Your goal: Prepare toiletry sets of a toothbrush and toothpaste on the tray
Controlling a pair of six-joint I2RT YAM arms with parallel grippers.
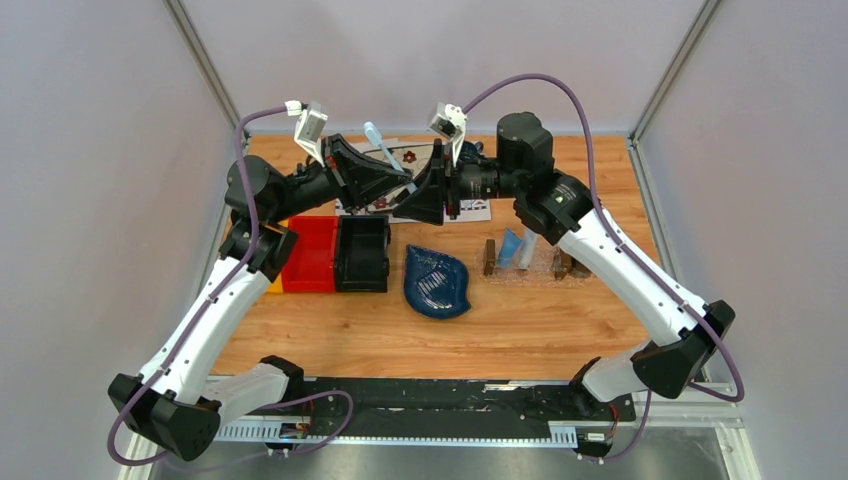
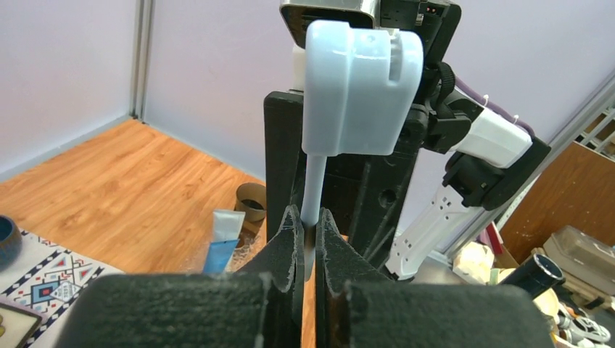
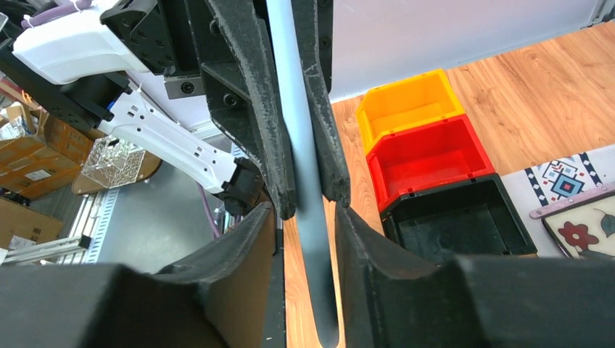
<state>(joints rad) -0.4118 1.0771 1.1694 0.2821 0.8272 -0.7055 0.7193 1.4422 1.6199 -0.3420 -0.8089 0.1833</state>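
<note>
I see toothbrush (image 2: 362, 87) pale white-blue, toothpaste (image 2: 221, 250) light blue with a white end, tray (image 1: 490, 257) cream with a flower pattern and a dark rim. Yellow-orange bin (image 3: 410, 101), red bin (image 3: 428, 156), black bin (image 3: 457, 217). Dish (image 1: 437, 281) dark blue, ribbed. Mat (image 2: 43, 279) white with a red-blue geometric print. Table (image 1: 540, 330) orange wood grain.

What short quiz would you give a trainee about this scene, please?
1. True or false: the left end effector is shut on the toothbrush.
2. Which bin sits nearest the blue dish? A the yellow bin; B the red bin; C the black bin.
3. Fill in: the toothpaste tubes stand in the ___.
Key: 1 true; 2 C; 3 clear plastic holder.
</note>
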